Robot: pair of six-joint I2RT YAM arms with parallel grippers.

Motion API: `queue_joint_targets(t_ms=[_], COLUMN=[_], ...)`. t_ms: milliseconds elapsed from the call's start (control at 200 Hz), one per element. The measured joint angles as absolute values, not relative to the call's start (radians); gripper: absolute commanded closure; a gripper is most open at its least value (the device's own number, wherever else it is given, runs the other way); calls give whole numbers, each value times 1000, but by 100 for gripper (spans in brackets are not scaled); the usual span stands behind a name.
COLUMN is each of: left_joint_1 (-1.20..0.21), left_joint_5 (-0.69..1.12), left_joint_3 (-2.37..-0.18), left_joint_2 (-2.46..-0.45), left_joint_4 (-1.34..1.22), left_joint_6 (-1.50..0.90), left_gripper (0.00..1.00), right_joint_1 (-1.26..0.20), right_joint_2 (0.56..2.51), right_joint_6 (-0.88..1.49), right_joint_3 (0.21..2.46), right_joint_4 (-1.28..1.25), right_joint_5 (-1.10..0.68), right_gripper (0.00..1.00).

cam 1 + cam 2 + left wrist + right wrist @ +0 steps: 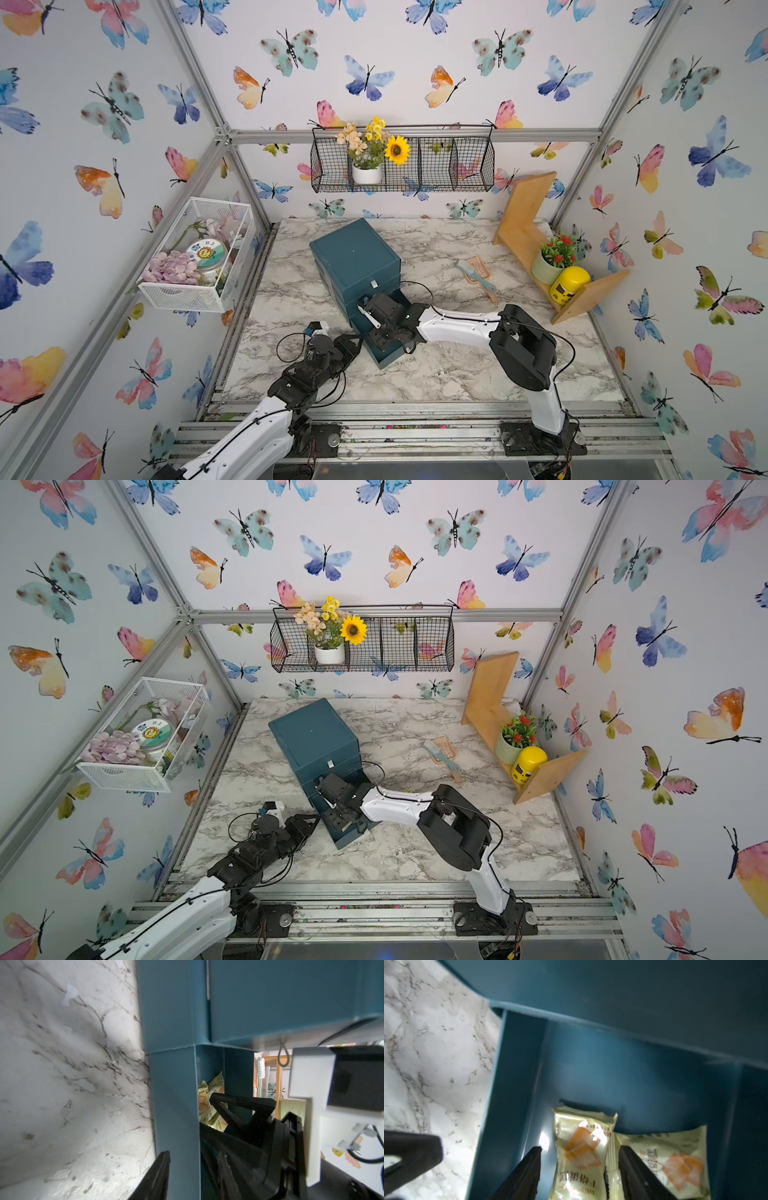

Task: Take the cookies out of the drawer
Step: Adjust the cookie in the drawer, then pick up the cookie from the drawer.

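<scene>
My left gripper (355, 340) is part open around the drawer (512, 1076) side wall, 1 finger outside it; steadying it, I judge. The drawer stands open. My right gripper (580, 1148) is inside the drawer, released, straddling 1 of the cookies (581, 1142) but not pinching it. A 2nd packet (675, 1163) lies just beside it on the drawer floor; more may be hidden. I see no packets on the surface (457, 374) beside the drawer. Progress: drawer open, 0 out, all removals left.
</scene>
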State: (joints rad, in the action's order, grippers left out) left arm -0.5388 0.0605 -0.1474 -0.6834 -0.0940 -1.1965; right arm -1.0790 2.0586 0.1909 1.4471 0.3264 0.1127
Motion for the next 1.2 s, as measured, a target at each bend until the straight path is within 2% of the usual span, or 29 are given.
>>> queue_joint_targets(t_ms=[185,330,511,771,1031,1201], left_joint_1=[-539,-539,-539,-539,-539,-539], left_joint_5=[60,60,60,57,52,48], left_joint_3=[-147,-147,-147,-147,-147,-147], left_joint_2=[-683,-686,-690,-699,-702,-692], left_joint_4=[-93,-93,-93,-93,-93,-93], left_joint_6=[-1198,-1198,-1198,-1198,-1198,-1198], left_gripper=[56,56,56,56,56,56], right_joint_1=[-1079,-1081,-1089,-1100,-1099,-1099], right_joint_2=[2088,2102,2133,2142,2128,2037], right_joint_6=[191,190,182,167,164,166], right_joint_3=[1471,1487,1508,1532,1531,1481], right_joint_4=[344,364,382,405,403,364], right_joint_5=[130,139,154,165,162,153], right_gripper=[35,38,44,62,66,68])
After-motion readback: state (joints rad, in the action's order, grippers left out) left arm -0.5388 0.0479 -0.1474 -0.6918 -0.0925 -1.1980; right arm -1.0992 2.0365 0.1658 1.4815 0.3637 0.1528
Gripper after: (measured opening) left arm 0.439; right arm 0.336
